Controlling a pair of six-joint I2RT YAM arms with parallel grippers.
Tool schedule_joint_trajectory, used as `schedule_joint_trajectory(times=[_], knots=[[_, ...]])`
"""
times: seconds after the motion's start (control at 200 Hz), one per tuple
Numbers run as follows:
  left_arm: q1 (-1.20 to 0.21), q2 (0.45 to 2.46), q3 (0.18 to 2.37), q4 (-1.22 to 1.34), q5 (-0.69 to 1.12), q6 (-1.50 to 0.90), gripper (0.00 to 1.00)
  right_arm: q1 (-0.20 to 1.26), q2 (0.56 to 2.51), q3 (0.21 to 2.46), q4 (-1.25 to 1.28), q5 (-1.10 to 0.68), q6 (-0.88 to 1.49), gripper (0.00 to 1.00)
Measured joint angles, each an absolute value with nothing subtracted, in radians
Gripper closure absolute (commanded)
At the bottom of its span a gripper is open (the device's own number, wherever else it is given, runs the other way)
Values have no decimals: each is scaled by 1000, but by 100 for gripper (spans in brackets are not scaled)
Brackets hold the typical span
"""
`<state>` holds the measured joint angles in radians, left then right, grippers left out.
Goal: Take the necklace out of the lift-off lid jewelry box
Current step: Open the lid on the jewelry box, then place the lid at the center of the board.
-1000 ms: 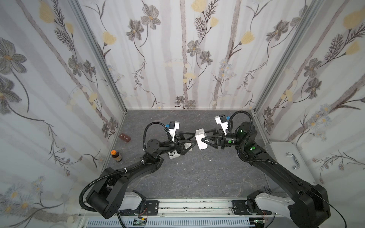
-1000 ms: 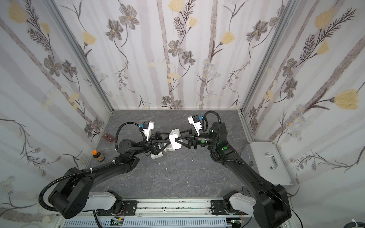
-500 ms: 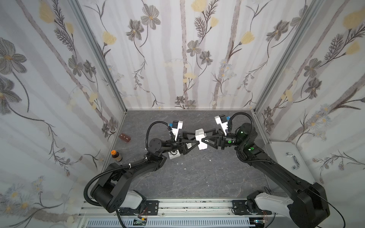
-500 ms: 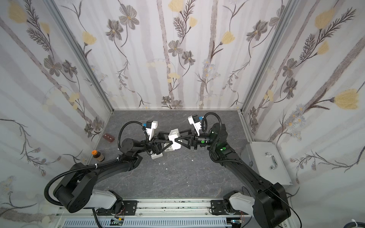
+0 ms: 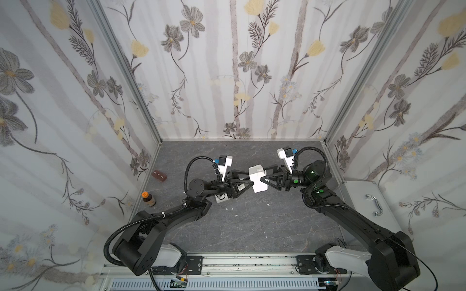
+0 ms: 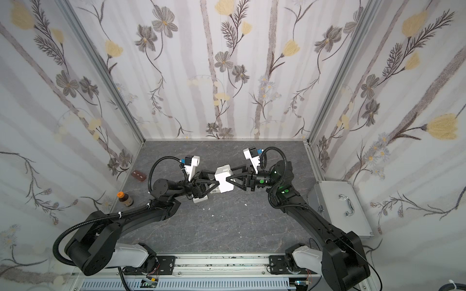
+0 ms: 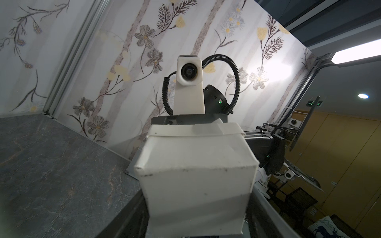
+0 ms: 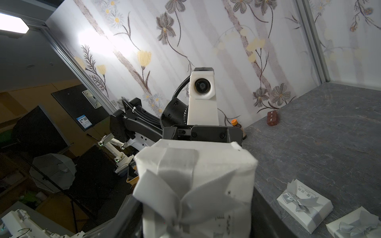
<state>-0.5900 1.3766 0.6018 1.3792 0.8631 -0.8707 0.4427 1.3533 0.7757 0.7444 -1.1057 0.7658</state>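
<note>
I count three white ribboned boxes, one bottle, one brown block and one metal case. The jewelry box [image 5: 257, 178] is up off the bench [image 5: 252, 234], caught between my two tools, which meet nose to nose. The right tool [image 5: 264, 176] is pinching it at the bow end. The left tool [image 5: 250, 181] straddles the opposite end with a finger on either side. I cannot tell whether they press on it, because the box fills both wrist views and blocks the fingertips. The box is closed, so the necklace is hidden from me.

The two spare boxes [image 8: 304, 203], [image 8: 356, 226] lie side by side on the bench below the left tool. The bottle [image 5: 148, 199] and the brown block [image 5: 158, 175] sit well to the left of that tool, by the side wall. The metal case [image 5: 358, 196] lies well to the right of the right tool, off the bench edge. A few white scraps [image 5: 235, 215] dot the bench below both tools.
</note>
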Motion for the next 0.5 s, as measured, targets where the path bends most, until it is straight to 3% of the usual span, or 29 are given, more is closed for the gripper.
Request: schedule_joint_trajectory(times=[0.295,0.5], knots=[[-587,1361,588,1375,840,-863,34,313,1235,756,614,-1093,679,38],[-585,1362,587,1375,835,-863,34,292,1246,826,123,-768,385,40]])
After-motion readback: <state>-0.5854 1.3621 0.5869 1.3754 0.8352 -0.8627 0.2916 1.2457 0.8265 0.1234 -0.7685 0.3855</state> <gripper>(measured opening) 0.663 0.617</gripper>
